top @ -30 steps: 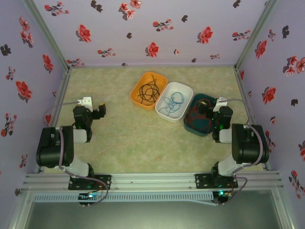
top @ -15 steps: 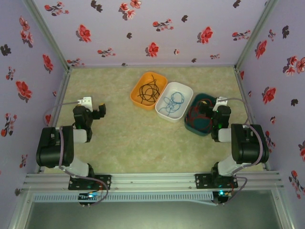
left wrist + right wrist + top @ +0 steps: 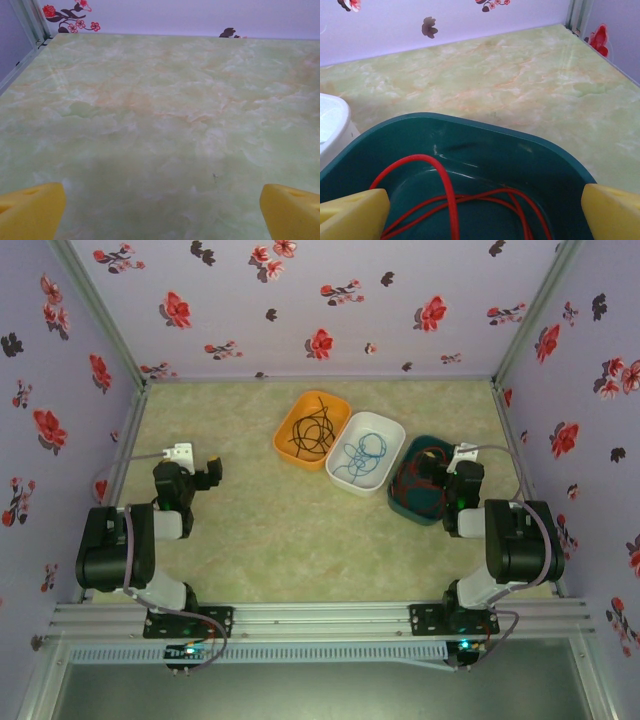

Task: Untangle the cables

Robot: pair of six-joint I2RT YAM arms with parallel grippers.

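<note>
The cables lie in three trays. A black cable (image 3: pixel 312 430) is coiled in the orange tray (image 3: pixel 287 425), and a blue cable (image 3: pixel 362 450) loops in the white tray (image 3: pixel 388 435). The red cable (image 3: pixel 420 490) (image 3: pixel 448 195) rests in the dark green tray (image 3: pixel 398 502) (image 3: pixel 485 142). My right gripper (image 3: pixel 432 472) (image 3: pixel 482 220) hangs open just over the green tray, red loops below and between its yellow fingertips (image 3: pixel 352 215), apart from them. Far left, my left gripper (image 3: pixel 210 472) (image 3: pixel 162 220) stands open over bare table, its yellow fingertips (image 3: pixel 30 210) wide apart.
The three trays sit in a diagonal row at centre-right of the marbled green table (image 3: pixel 250 530). Flowered walls close in the back and both sides. In the right wrist view the white tray's corner (image 3: pixel 330 120) adjoins the green tray's left rim.
The right wrist has crept very slightly toward the far side over the green tray. The left arm and the cables have not moved.
</note>
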